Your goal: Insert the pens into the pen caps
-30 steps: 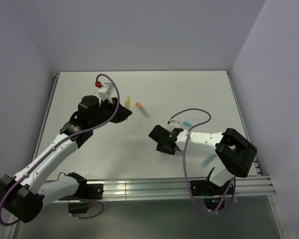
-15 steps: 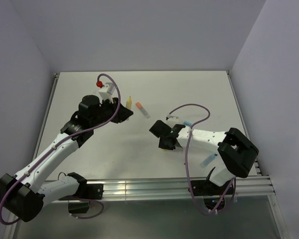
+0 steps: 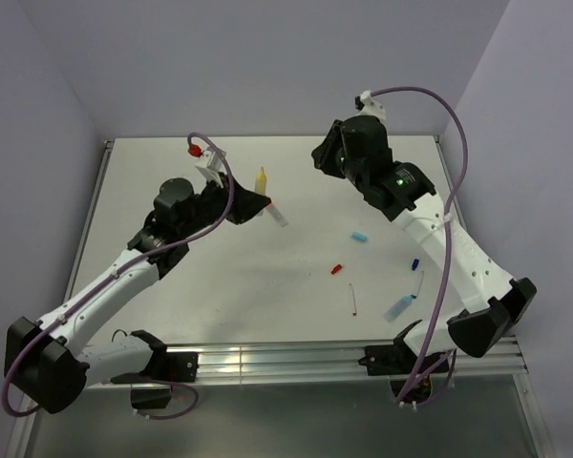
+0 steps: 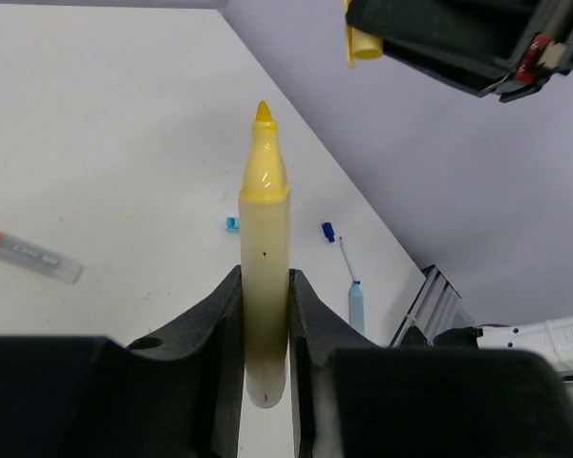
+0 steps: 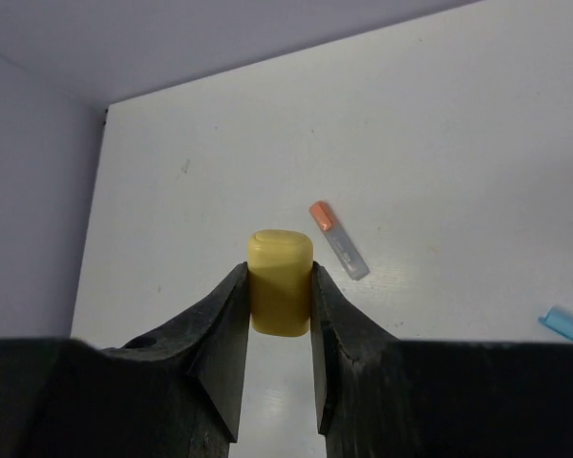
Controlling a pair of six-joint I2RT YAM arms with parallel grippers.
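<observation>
I hold the yellow pen (image 4: 265, 239) and the yellow cap (image 5: 280, 281), one in each arm.
My left fingers (image 4: 215, 320) clamp the pen's barrel, its tip pointing out past them. My right fingers (image 5: 224, 324) pinch the cap, off the surface (image 3: 172, 162) and apart from the pen tip. An orange-capped pen (image 3: 275, 210) lies near my left grip.

Probably a robotics lab test cell: a bare white table (image 3: 267, 286) boxed in by plain lilac walls (image 3: 267, 67), aluminium rails (image 3: 286, 363) along the frame's bottom.
</observation>
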